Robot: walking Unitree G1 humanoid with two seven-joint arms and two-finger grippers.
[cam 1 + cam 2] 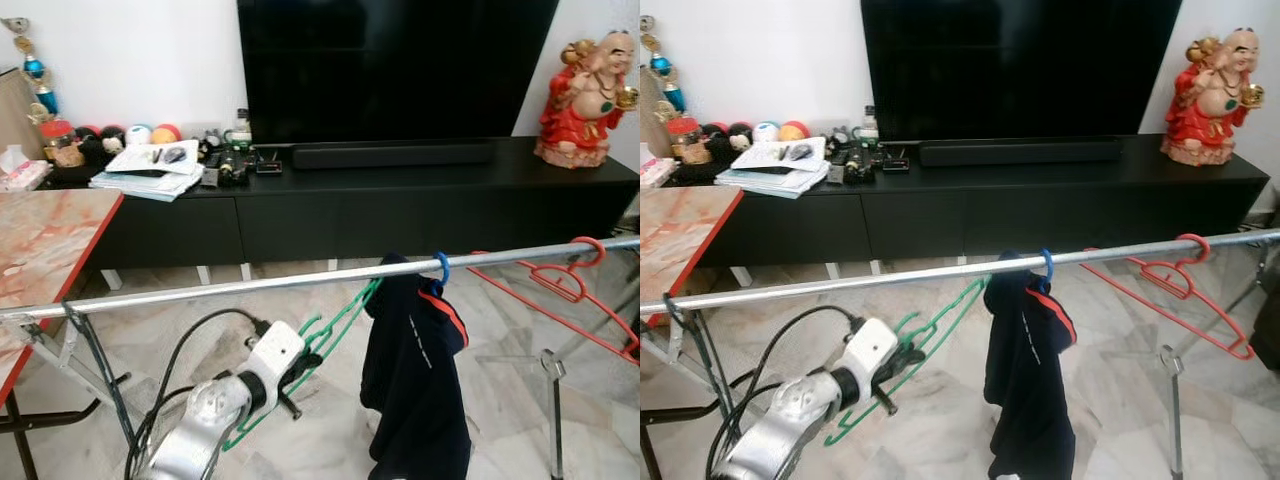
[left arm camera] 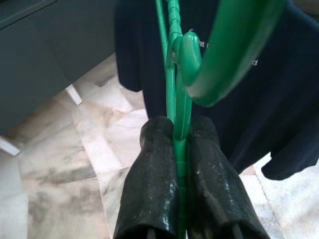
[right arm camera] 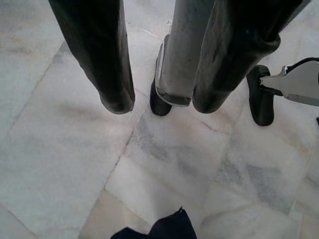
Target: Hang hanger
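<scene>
A green plastic hanger (image 1: 345,315) slants from below the silver rail (image 1: 220,289) up to it; whether its hook is over the rail, I cannot tell. My left gripper (image 1: 308,362) is shut on its middle, just under the rail. In the left wrist view the fingers (image 2: 152,169) pinch the green hanger (image 2: 172,84) in front of the dark cloth. A navy garment (image 1: 415,380) hangs on a blue hanger (image 1: 441,268) right beside it. Further right a red hanger (image 1: 560,285) hangs on the rail. My right gripper (image 3: 162,102) hangs open over the marble floor.
A black TV console (image 1: 400,200) with a large TV stands behind the rack. A red statue (image 1: 585,95) is on its right end, papers (image 1: 150,165) and balls on its left. A red-edged table (image 1: 45,240) is at the left. A rack leg (image 1: 553,400) stands at the right.
</scene>
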